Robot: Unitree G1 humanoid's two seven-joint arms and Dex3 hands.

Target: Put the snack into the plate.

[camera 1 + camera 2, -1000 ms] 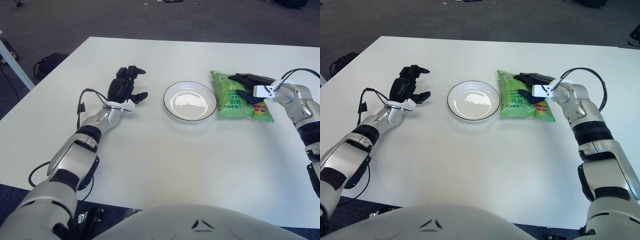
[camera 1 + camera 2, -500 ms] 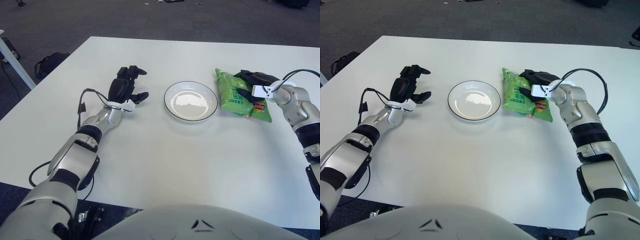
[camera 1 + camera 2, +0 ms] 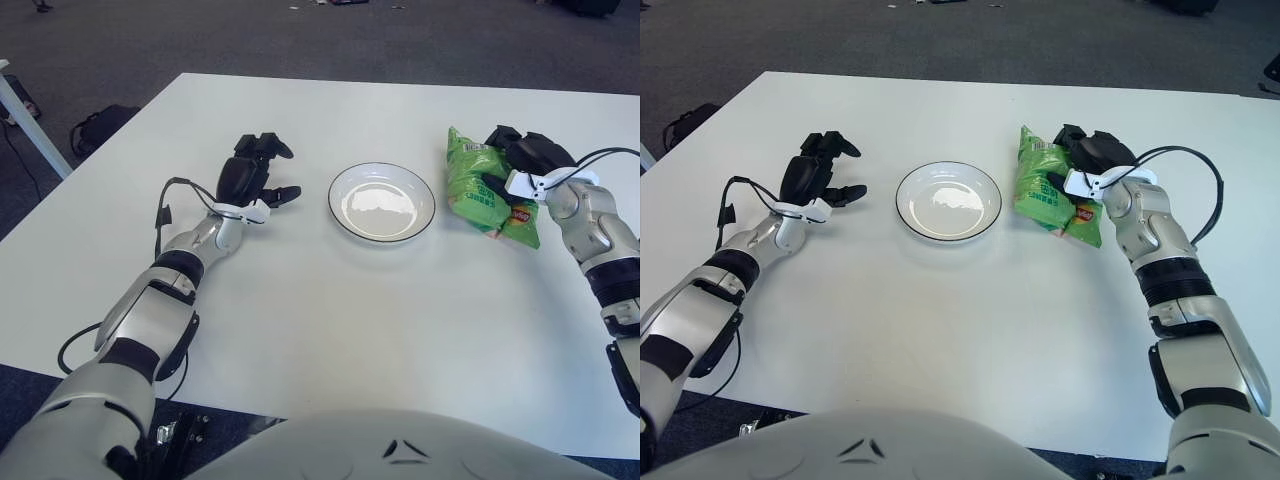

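The white desk (image 3: pixel 330 320) is carrying everything, and the two arms are reaching across it from the near edge. Just to the left of the right robot hand (image 3: pixel 520 165), the round white plate (image 3: pixel 381 203) is sitting bare, with nothing in it yet. The green snack bag (image 3: pixel 478 186) is being held by that right robot hand, whose dark fingers are wrapping over its top and right side; the bag is tilting up on edge, its lower corner looking to be touching or just above the desk, beside the plate but not over it. The left robot hand (image 3: pixel 248 175) is showing well away to the left of the plate, its fingers loosely spread and gripping nothing.

The step in hand appears to be the lift after the grasp. The next move is calling for carrying the bag leftward until it is over the plate, then lowering and letting go.
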